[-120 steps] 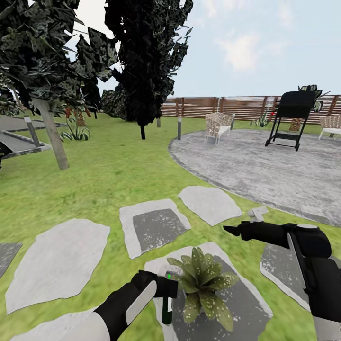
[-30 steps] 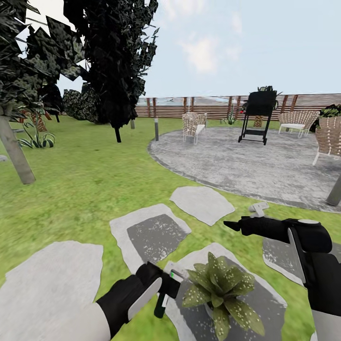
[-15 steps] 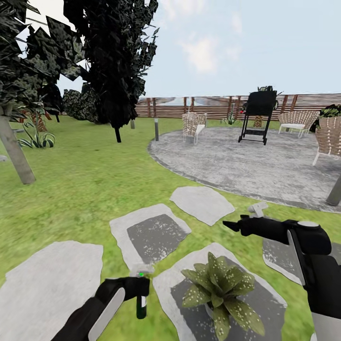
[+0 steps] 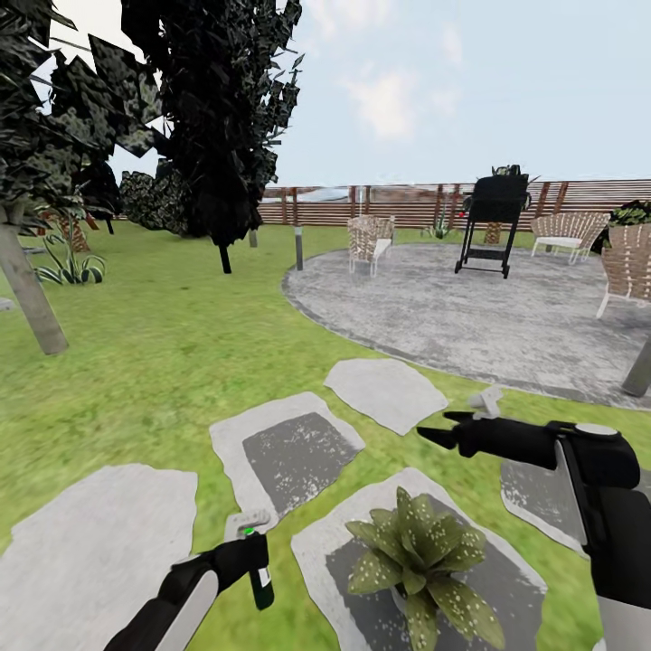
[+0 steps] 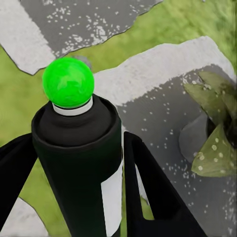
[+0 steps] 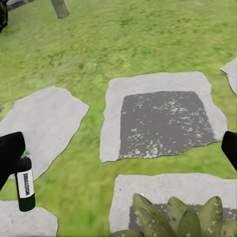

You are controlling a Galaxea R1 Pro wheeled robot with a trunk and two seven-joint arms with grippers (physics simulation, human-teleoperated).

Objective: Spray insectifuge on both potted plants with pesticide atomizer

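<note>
The garden lawn point(image 4: 163, 362) fills most of the frame, with the gravel patio point(image 4: 488, 316) at upper right and grey stepping stones point(image 4: 289, 448) across the lower half. On the lower-centre stone sits a potted plant point(image 4: 420, 565), speckled white. At lower left, the left gripper point(image 4: 249, 565) pinches the pesticide atomizer point(image 4: 260, 583), held over the grass just beside that stone. At right, the right gripper point(image 4: 434, 434) hovers with its fingers spread, holding nothing.
</note>
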